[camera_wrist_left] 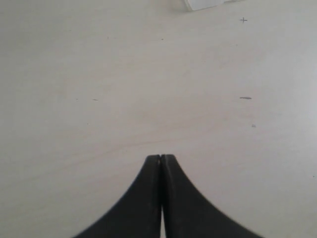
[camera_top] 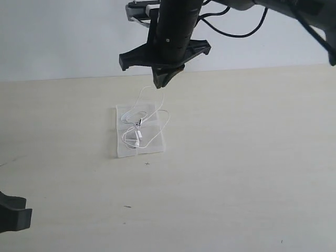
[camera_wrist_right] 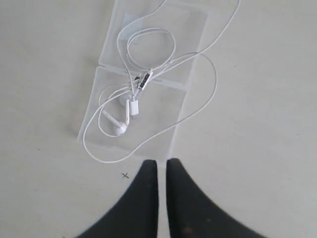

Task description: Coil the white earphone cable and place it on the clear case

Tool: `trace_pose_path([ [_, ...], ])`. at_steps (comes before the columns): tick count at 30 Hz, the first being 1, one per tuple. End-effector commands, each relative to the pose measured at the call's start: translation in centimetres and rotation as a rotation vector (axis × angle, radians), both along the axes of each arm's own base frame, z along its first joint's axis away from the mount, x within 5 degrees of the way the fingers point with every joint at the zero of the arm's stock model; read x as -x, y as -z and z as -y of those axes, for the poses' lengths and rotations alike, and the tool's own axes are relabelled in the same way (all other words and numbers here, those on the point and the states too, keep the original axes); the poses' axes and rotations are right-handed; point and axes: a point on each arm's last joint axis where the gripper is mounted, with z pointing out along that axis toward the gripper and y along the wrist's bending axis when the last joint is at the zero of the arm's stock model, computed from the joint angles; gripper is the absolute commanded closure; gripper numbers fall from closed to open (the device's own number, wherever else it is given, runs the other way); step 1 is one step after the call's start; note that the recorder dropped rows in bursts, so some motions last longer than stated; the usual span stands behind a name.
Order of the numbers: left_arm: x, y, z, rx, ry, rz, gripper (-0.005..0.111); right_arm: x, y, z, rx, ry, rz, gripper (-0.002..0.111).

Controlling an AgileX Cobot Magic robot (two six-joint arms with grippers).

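The white earphone cable (camera_top: 137,131) lies in loose loops on the clear case (camera_top: 152,147), which rests open and flat on the table. In the right wrist view the cable (camera_wrist_right: 173,44) has its earbuds (camera_wrist_right: 119,129) and inline remote on the case (camera_wrist_right: 153,119), and some loops spill past the case's edges. My right gripper (camera_top: 161,84) hangs high above the case's far side. Its jaws (camera_wrist_right: 162,162) stand a narrow slit apart with nothing between them. My left gripper (camera_wrist_left: 161,156) is shut and empty over bare table, far from the case, at the exterior view's lower left (camera_top: 16,218).
The pale table (camera_top: 236,157) carries a small pencilled cross (camera_top: 147,163) just in front of the case. A corner of the case (camera_wrist_left: 203,4) shows in the left wrist view. A black cable hangs from the right arm overhead.
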Motion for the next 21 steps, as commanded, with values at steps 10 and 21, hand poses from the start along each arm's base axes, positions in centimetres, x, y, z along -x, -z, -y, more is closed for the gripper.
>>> trace_pose_path([
  [10, 0.1, 0.0, -0.1, -0.011, 0.003, 0.004, 0.107, 8.0, 0.5, 5.0, 0.074, -0.026, -0.2, 0.108],
  [21, 0.1, 0.0, -0.1, -0.011, 0.003, 0.004, 0.107, 16.3, 4.7, 10.3, 0.171, -0.011, -0.395, 0.108],
])
